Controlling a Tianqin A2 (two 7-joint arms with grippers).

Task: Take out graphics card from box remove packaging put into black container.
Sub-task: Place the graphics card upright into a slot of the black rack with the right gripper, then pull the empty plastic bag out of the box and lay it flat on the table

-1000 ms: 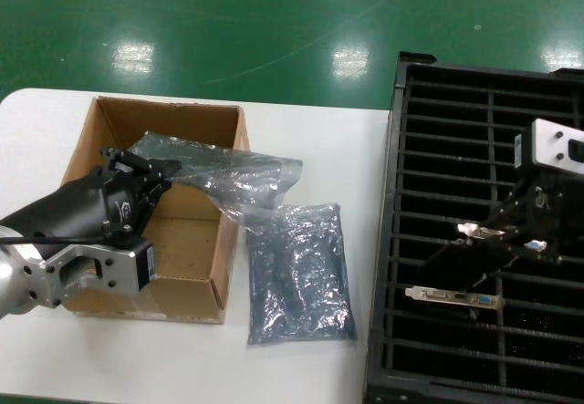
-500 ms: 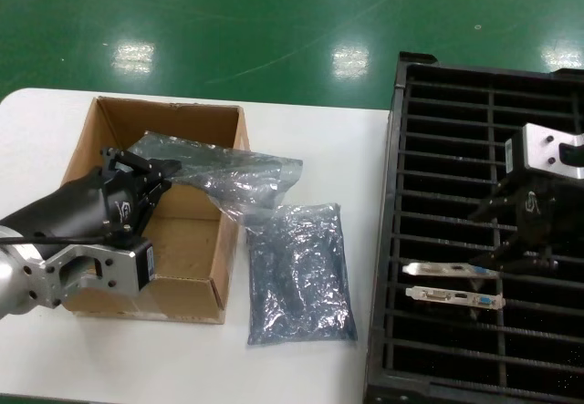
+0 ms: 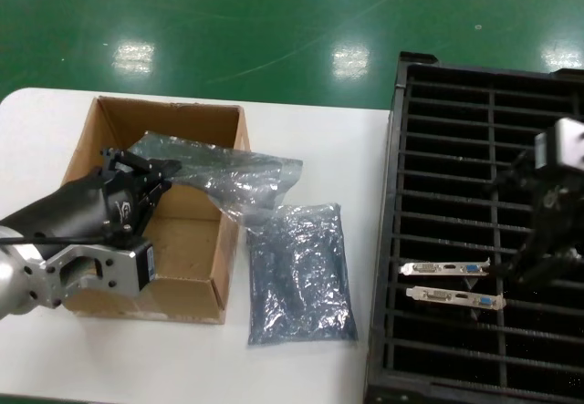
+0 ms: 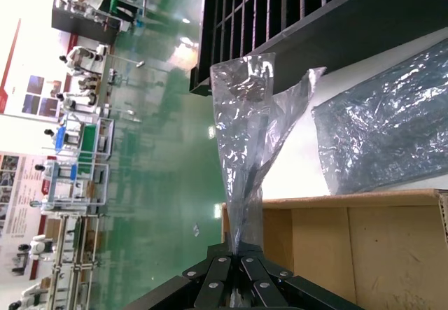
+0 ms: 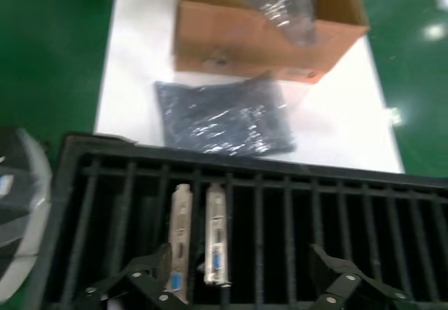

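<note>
My left gripper (image 3: 151, 169) hangs over the brown box (image 3: 182, 240) and is shut on one end of a crinkled packaging bag (image 3: 228, 171). The bag looks empty and hangs out over the box's right wall. The left wrist view shows the same bag (image 4: 241, 170) pinched in the gripper (image 4: 240, 257). A second bag (image 3: 301, 272) lies flat on the table. Two graphics cards (image 3: 444, 267) (image 3: 453, 296) stand side by side in slots of the black container (image 3: 401, 149). My right gripper (image 3: 540, 260) is open and empty just right of them. The right wrist view shows both cards (image 5: 180, 236) (image 5: 215, 236) between its fingers (image 5: 140, 280).
The white table (image 3: 310, 130) carries the box on the left and the container on the right, with the flat bag between them. Most container slots (image 3: 484, 130) hold nothing. Green floor lies beyond the table's far edge.
My right gripper lowered the graphics card into the slot beside its twin, let go and drew back to the right. The left gripper and its bag have not moved.
</note>
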